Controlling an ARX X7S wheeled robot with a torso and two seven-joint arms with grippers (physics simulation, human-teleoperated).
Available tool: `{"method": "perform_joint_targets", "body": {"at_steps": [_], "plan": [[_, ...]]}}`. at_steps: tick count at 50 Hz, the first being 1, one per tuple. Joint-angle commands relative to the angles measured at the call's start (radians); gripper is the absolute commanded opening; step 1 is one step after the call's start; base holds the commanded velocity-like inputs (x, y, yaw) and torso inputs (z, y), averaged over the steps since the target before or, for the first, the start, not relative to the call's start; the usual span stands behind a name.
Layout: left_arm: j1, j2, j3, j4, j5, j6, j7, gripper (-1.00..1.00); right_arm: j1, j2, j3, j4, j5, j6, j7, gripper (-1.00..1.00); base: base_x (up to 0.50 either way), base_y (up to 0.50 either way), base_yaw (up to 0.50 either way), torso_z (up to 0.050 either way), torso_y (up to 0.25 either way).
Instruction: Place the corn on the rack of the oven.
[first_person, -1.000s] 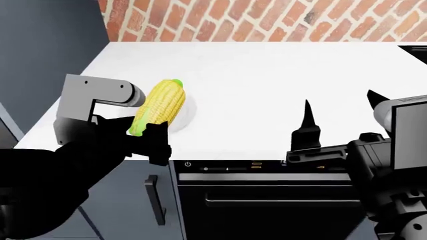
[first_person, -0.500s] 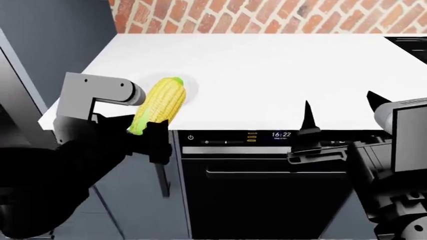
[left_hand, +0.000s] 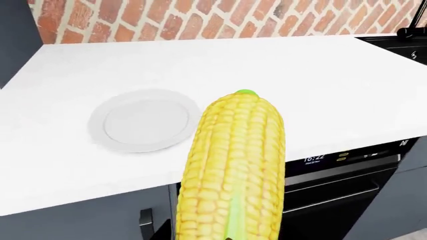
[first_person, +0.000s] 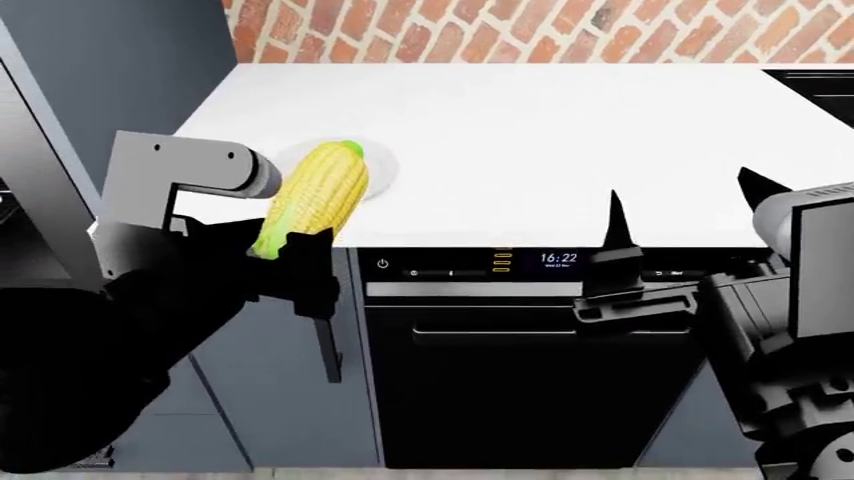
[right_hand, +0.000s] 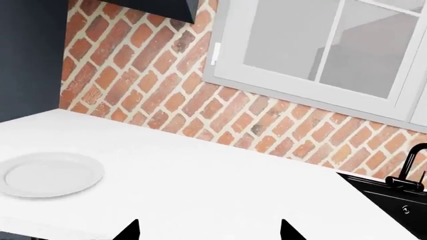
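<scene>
The left gripper is clamped on the plump yellow cob of corn, holding it tilted above the white countertop's front edge, apparently just clear of the round white plate. The right gripper hangs empty, black fingers spread wide, above the black glass-fronted oven.

Left arm: black body, boxy grey wrist link. Right hand: black pointed fingers, grey housing.
</scene>
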Motion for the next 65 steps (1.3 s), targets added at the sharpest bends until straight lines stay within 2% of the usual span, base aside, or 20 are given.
{"method": "perform_joint_targets", "body": {"at_steps": [1, 9, 18, 29, 65], "plan": [[-0.071, -0.015, 0.007, 0.011, -0.090, 0.016, -0.059, -1.00, 0.174, 0.020, -0.098, 0.045, 0.169, 0.012, 0.121, 1.00, 0.00, 0.00, 0.00, 0.000, 0.000], [-0.101, -0.015, 0.017, -0.001, -0.116, 0.020, -0.066, -1.00, 0.323, 0.031, -0.187, 0.092, 0.300, 0.010, 0.210, 1.00, 0.00, 0.00, 0.00, 0.000, 0.000], [-0.163, -0.006, 0.045, -0.036, -0.130, 0.009, -0.072, -1.00, 0.388, 0.034, -0.225, 0.133, 0.319, 0.027, 0.203, 1.00, 0.00, 0.27, 0.00, 0.000, 0.000], [-0.208, 0.003, 0.060, -0.055, -0.132, 0.003, -0.066, -1.00, 0.414, 0.033, -0.249, 0.152, 0.313, 0.031, 0.193, 1.00, 0.00, 0.50, 0.00, 0.000, 0.001], [-0.187, -0.008, 0.060, -0.057, -0.075, 0.012, -0.020, -1.00, 0.417, 0.045, -0.283, 0.146, 0.292, 0.006, 0.179, 1.00, 0.00, 0.50, 0.00, 0.000, 0.001]]}}
